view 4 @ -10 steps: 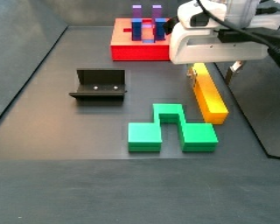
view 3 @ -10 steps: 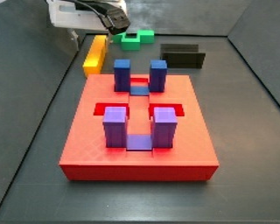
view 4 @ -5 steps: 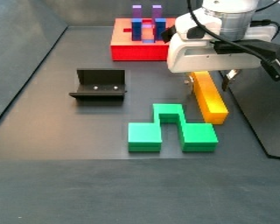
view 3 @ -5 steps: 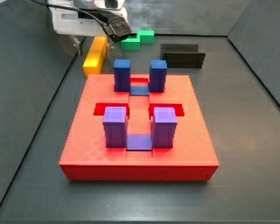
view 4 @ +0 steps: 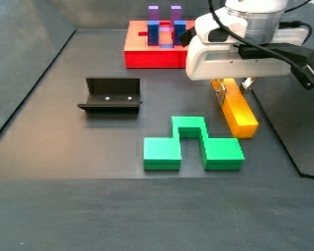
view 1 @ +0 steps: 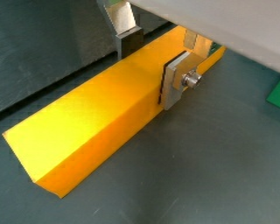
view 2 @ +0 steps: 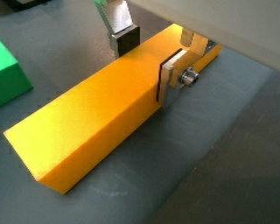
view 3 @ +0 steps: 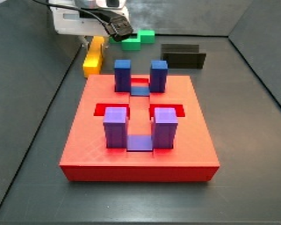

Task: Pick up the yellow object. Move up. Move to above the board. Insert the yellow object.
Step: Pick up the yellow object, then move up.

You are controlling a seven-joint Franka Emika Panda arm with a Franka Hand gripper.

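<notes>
The yellow object (view 1: pixel 101 114) fills both wrist views right in front of you: a long bar lying flat on the dark floor (view 2: pixel 224 149), its near end free and its far part running between the tool's fingers. One finger (view 1: pixel 178 77) sits against one long orange side, and the other finger (view 2: pixel 122 39) stands just beside the opposite edge; you cannot tell whether that one touches. The tool (view 1: pixel 152 58) straddles the bar across its width, jaws narrow around it, and the bar has not left the floor.

In a side view the green notched block (view 4: pixel 190 143) lies nearest you, just beside the bar's free end (view 4: pixel 238 118). To its side, well apart, stands the fixture (view 4: pixel 110 95). The tool (view 4: pixel 235 80) hangs over the bar's far part. Farthest back you see the board (view 4: pixel 149 56), red, with blue and purple posts upright on it.
</notes>
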